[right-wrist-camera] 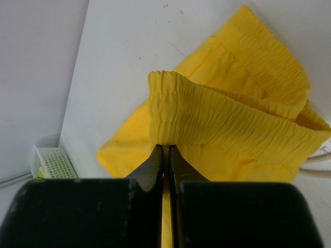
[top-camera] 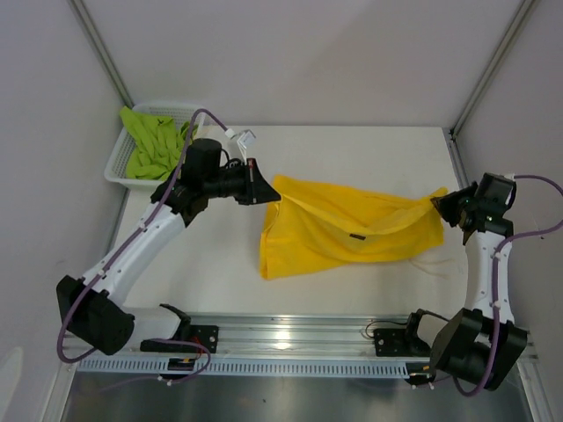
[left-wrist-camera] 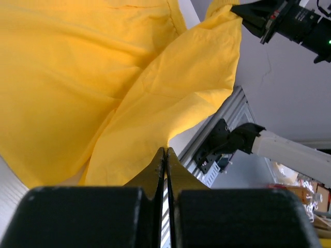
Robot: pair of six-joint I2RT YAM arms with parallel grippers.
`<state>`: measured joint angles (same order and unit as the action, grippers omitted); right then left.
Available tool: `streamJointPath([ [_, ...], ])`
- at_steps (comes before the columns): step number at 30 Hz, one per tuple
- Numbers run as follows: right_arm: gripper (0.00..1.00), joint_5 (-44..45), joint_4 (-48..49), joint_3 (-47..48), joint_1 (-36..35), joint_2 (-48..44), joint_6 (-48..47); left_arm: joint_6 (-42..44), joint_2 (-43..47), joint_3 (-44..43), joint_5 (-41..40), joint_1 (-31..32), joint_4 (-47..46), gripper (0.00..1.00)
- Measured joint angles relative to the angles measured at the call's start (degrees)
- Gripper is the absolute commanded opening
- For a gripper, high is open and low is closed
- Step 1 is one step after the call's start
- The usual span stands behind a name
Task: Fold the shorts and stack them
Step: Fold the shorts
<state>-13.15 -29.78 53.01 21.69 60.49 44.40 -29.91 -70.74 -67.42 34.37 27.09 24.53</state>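
Observation:
The yellow shorts (top-camera: 352,229) are stretched across the middle of the white table between my two grippers. My left gripper (top-camera: 266,185) is shut at their far left corner, and in the left wrist view the yellow cloth (left-wrist-camera: 129,77) runs right down into its closed tips (left-wrist-camera: 166,151). On the right, my right gripper (top-camera: 447,205) is shut on the gathered waistband (right-wrist-camera: 207,119), which bunches just above its tips (right-wrist-camera: 166,147). A white drawstring (top-camera: 431,264) trails near the right end. The lime green shorts (top-camera: 154,145) lie crumpled in the basket.
The white mesh basket (top-camera: 119,167) stands at the table's far left corner, and also shows small in the right wrist view as the basket (right-wrist-camera: 51,163). A metal rail (top-camera: 290,338) runs along the near edge between the arm bases. Grey walls close in both sides.

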Motion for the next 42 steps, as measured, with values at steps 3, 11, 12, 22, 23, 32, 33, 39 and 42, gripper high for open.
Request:
streamJointPath([
  [3,0.00,-0.5,1.8,1.7,0.1,4.9,1.0,0.4,-4.4,-3.9,0.5,-2.3,0.0,0.00],
  [11,0.00,-1.6,6.5,10.6,-0.6,16.8,2.6,0.5,-12.6,-12.3,2.3,-6.5,-1.4,0.00],
  [12,0.00,-1.6,7.1,11.6,-0.9,18.1,2.6,0.5,-13.5,-13.0,2.4,-7.0,-1.5,0.00],
  [22,0.00,-2.3,12.7,23.8,-4.2,35.3,3.5,0.3,-25.4,-18.1,2.3,-9.7,-4.3,0.00],
  [23,0.00,-2.4,13.0,25.0,-4.6,37.4,3.6,0.3,-26.8,-18.1,2.3,-9.9,-4.7,0.00],
  [32,0.57,-2.1,19.5,32.7,-6.8,52.7,5.5,-0.9,-40.0,-24.4,0.9,-13.2,-8.0,0.19],
  [33,0.74,-1.9,20.2,33.9,-7.1,54.2,5.9,-1.0,-41.7,-25.8,0.5,-13.6,-9.0,0.41],
  [39,0.90,0.8,19.5,44.9,-8.8,60.8,4.5,-2.5,-47.6,-32.0,-3.8,-14.9,-9.2,0.99],
  [42,0.87,1.8,18.1,45.1,-9.4,58.1,2.5,-2.0,-46.6,-31.5,-6.7,-15.1,-8.5,0.99],
])
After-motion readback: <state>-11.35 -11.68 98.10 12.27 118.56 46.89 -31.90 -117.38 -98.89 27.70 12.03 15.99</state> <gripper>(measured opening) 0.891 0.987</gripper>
